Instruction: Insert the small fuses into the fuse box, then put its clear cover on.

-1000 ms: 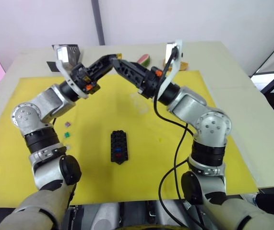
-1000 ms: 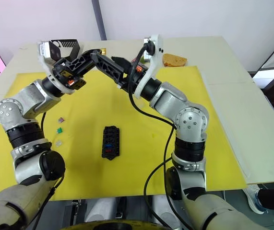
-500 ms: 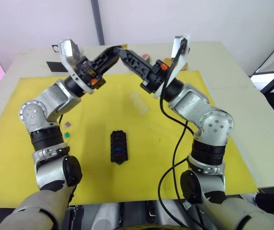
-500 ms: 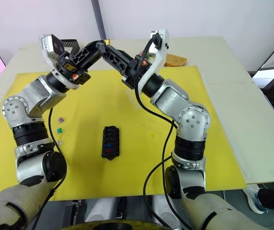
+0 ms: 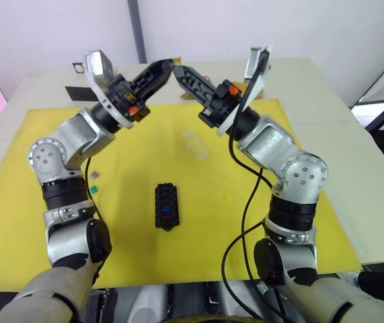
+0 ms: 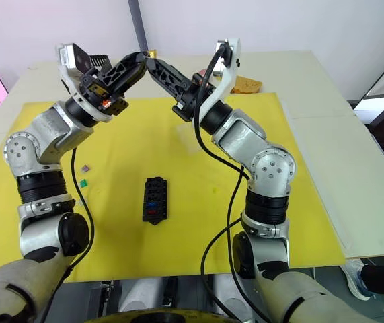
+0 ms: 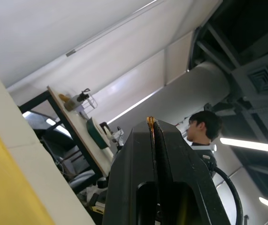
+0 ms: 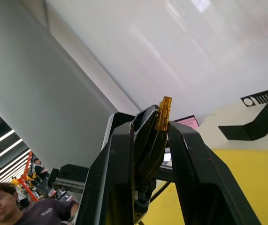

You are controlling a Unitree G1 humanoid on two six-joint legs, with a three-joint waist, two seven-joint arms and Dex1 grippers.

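So both arms are raised high over the far side of the yellow mat (image 5: 144, 256), tips nearly meeting in mid-air. The left hand (image 5: 166, 65) is clenched on a tiny amber fuse (image 7: 149, 121); in the left wrist view only a sliver of it pokes out between the pressed-together fingers (image 7: 134, 159). The right hand (image 5: 178, 68) sits right next to it, tip to tip. In the right wrist view that same amber fuse (image 8: 164, 114) stands between the right fingers (image 8: 190, 154), with the left hand's black tips wedged in the gap too. Whether the right one is actually squeezing the fuse or just bracketing it, I can't tell.

Everything else is way down below on the tabletop (image 5: 326, 134), well apart from both hands. The fuse box (image 5: 167, 206) lies flat near the middle of the mat, pointed end toward the robot, with a blue and a red fuse already seated in its slots. The cover (image 5: 195, 145) lies on the mat past the box, under the right forearm, hard to make out against the yellow. Off to the left of the box, three loose fuses sit in a short line by the left arm: a purple fuse (image 6: 87, 167), a green fuse (image 5: 93, 190) and a pale one (image 6: 82, 200) nearest the robot.

A black bracket (image 8: 258, 115) lies at the far left of the tabletop, off the mat.
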